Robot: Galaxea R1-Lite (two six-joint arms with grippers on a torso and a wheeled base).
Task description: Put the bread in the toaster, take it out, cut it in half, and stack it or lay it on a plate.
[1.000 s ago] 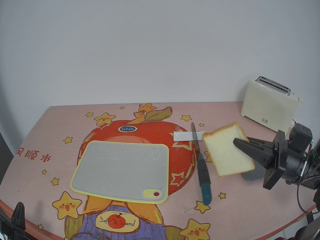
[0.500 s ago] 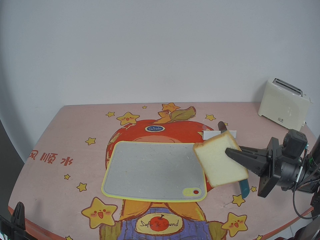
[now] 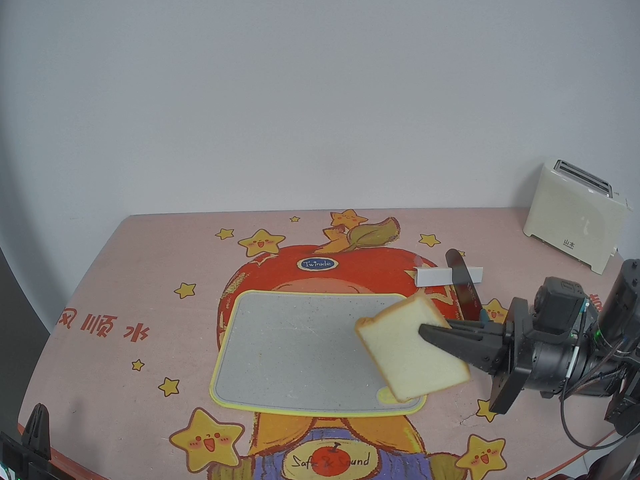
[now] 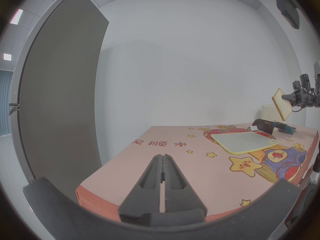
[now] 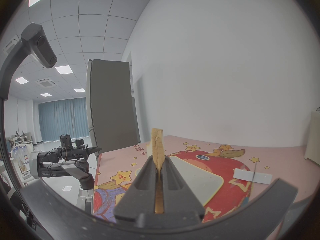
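1. Your right gripper (image 3: 432, 333) is clamped on the bread (image 3: 408, 358), pinching the slice by its right edge. The slice hangs tilted in the air, clear of the table (image 3: 167, 255).
2. In the right wrist view the bread (image 5: 157, 147) stands edge-on between the two fingers, which are nearly together around it.
3. The bread now hangs over the near right corner of the grey board (image 3: 293, 348). A second ago it hung to the right of the board, beyond the knife (image 3: 465, 287), so the arm has carried it leftward. The head camera has turned too, so the whole scene has slid sideways.
4. The knife lies just right of the board, partly hidden behind the gripper.
5. The toaster (image 3: 577, 215) stands at the far right corner, well apart from the bread.
6. Your left gripper (image 4: 163, 157) has its fingers pressed together on nothing, by the table's near left edge.
7. This looks like the carry to the board, ahead of cutting. The slice probably needs lowering and flattening before release, or it may land on its edge.
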